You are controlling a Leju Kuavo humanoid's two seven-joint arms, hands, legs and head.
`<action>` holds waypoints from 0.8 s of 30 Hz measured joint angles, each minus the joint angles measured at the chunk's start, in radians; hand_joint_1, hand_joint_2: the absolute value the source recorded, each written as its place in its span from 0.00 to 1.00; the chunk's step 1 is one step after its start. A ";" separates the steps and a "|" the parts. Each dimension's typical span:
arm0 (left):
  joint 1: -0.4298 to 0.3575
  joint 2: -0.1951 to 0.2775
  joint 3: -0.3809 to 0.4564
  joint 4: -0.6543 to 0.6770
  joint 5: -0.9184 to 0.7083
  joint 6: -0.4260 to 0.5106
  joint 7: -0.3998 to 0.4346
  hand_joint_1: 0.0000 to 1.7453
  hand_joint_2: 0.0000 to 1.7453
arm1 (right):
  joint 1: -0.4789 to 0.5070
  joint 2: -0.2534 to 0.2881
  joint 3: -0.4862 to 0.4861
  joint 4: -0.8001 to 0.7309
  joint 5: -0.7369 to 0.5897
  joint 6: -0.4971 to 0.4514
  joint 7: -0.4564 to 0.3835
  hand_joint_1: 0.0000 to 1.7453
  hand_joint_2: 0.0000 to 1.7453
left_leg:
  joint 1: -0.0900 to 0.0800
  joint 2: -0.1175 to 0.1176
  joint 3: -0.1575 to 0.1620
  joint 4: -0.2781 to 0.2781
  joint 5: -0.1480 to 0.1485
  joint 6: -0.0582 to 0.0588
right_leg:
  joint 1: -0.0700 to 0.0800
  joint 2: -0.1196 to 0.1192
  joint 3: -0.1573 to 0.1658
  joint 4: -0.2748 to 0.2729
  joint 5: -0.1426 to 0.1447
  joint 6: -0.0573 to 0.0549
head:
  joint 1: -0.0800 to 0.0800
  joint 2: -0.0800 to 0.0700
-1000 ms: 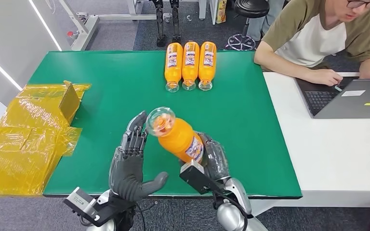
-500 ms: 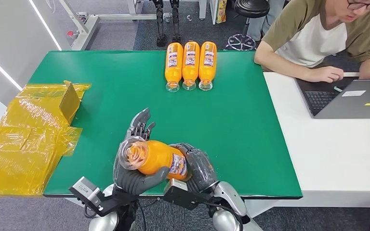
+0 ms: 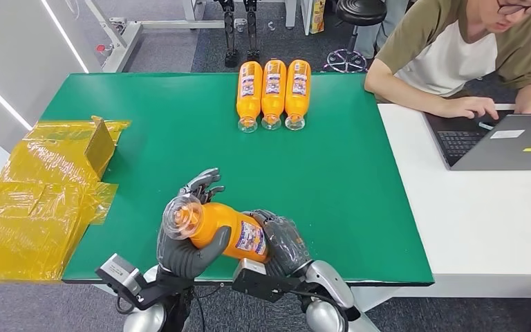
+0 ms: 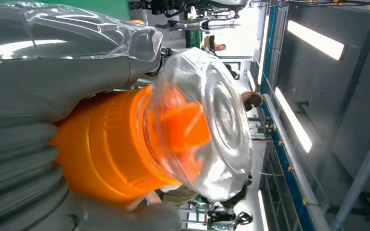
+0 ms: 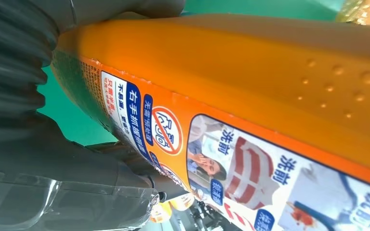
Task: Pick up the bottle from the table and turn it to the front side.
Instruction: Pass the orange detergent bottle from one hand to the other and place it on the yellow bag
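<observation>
An orange bottle (image 3: 221,230) with a clear cap (image 3: 180,216) lies on its side in the air over the green table's (image 3: 166,124) near edge, cap pointing left. My left hand (image 3: 188,242) grips its neck end, thumb wrapped over it. My right hand (image 3: 282,241) holds its base end, by the blue and white label (image 3: 250,237). In the left wrist view the clear cap (image 4: 207,125) over the orange top bulges past my grey thumb (image 4: 53,82). The right wrist view has the bottle's label (image 5: 250,168) close up against my hand (image 5: 24,110).
Three more orange bottles (image 3: 272,91) lie side by side at the table's far edge. Crumpled yellow plastic wrap (image 3: 38,194) covers the left end. A person (image 3: 470,55) sits at a white desk (image 3: 484,207) on the right, typing on a laptop (image 3: 505,142).
The bottle came down from a raised tilt into both hands. My left hand closed around its neck end, and the label has since rolled further up into view.
</observation>
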 joint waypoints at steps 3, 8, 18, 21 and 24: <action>0.004 0.000 0.008 -0.001 0.002 0.007 0.000 1.00 1.00 | -0.006 -0.001 0.000 0.010 0.009 0.005 0.003 0.06 1.00 | 0.000 0.000 0.000 0.000 0.000 0.000 | 0.000 0.000 0.000 0.000 0.000 0.000 | 0.000 0.000; 0.005 -0.001 0.014 -0.008 0.006 0.023 0.004 1.00 1.00 | -0.029 0.000 0.016 0.018 0.004 0.008 -0.001 0.00 1.00 | 0.000 0.000 0.000 0.000 0.000 0.000 | 0.000 0.000 0.000 0.000 0.000 0.000 | 0.000 0.000; 0.009 -0.003 0.020 -0.039 -0.005 0.086 0.012 1.00 1.00 | -0.009 0.017 0.018 -0.012 -0.092 -0.206 -0.086 0.00 1.00 | 0.000 0.000 0.000 0.000 0.000 0.000 | 0.000 0.000 0.000 0.000 0.000 0.000 | 0.000 0.000; 0.013 -0.002 0.034 -0.055 -0.066 0.161 0.020 1.00 1.00 | 0.014 0.027 0.010 -0.047 -0.151 -0.316 -0.140 0.00 1.00 | 0.000 0.000 0.000 0.000 0.000 0.000 | 0.000 0.000 0.000 0.000 0.000 0.000 | 0.000 0.000; 0.020 0.007 0.055 -0.076 -0.234 0.298 0.056 1.00 1.00 | 0.044 0.036 -0.007 -0.092 -0.226 -0.408 -0.189 0.00 1.00 | 0.000 0.000 0.000 0.000 0.000 0.000 | 0.000 0.000 0.000 0.000 0.000 0.000 | 0.000 0.000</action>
